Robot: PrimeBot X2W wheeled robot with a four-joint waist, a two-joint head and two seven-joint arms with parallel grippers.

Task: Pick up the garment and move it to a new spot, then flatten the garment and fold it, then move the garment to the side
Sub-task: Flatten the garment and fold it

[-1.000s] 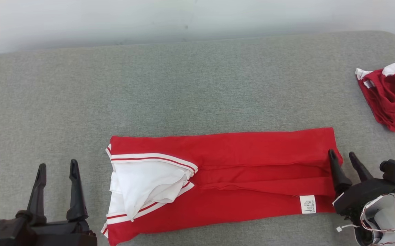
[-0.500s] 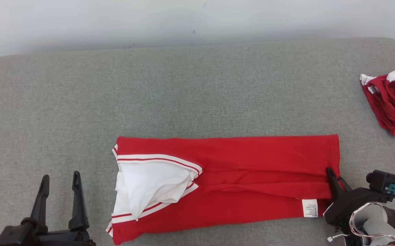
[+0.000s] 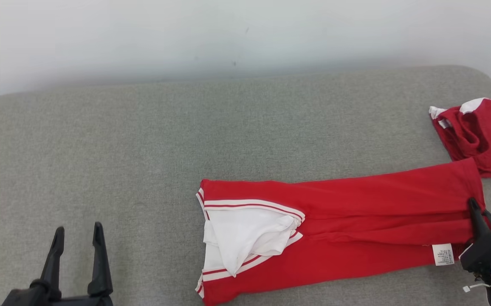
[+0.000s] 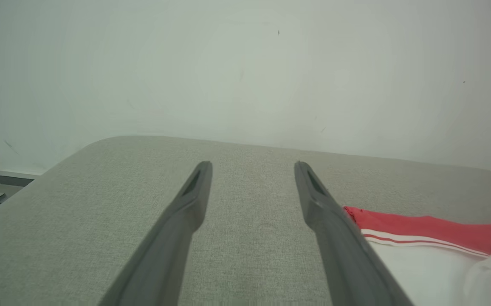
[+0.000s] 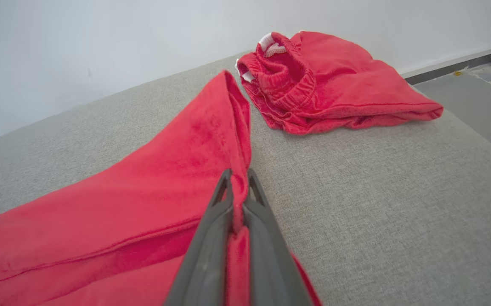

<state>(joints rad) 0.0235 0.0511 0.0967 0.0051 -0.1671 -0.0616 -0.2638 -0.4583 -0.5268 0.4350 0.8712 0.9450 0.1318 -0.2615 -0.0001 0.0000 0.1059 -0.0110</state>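
The garment [image 3: 356, 229] is a red piece folded into a long strip, with white striped trim and white lining at its left end and a small white label near its right end. It lies across the grey cushion [image 3: 143, 148]. My right gripper [image 3: 478, 211] is shut on the strip's right end, and the red cloth is pinched between the fingers [image 5: 238, 176]. The garment [image 5: 156, 191] rises slightly toward that grip. My left gripper [image 3: 78, 230] stands open over bare cushion at the lower left, well left of the garment's trimmed end [image 4: 432, 231], with nothing between its fingers [image 4: 252, 166].
A second red cloth with white elastic [image 3: 479, 131] lies bunched at the cushion's right end, touching the strip's far right corner [image 5: 326, 85]. A pale wall runs behind the cushion. Past the cushion's right edge there is grey floor [image 5: 475, 102].
My right gripper closed on the garment's right end and pulled the strip to the right, up to the bunched red cloth. The head camera also shifted. The left gripper stayed open.
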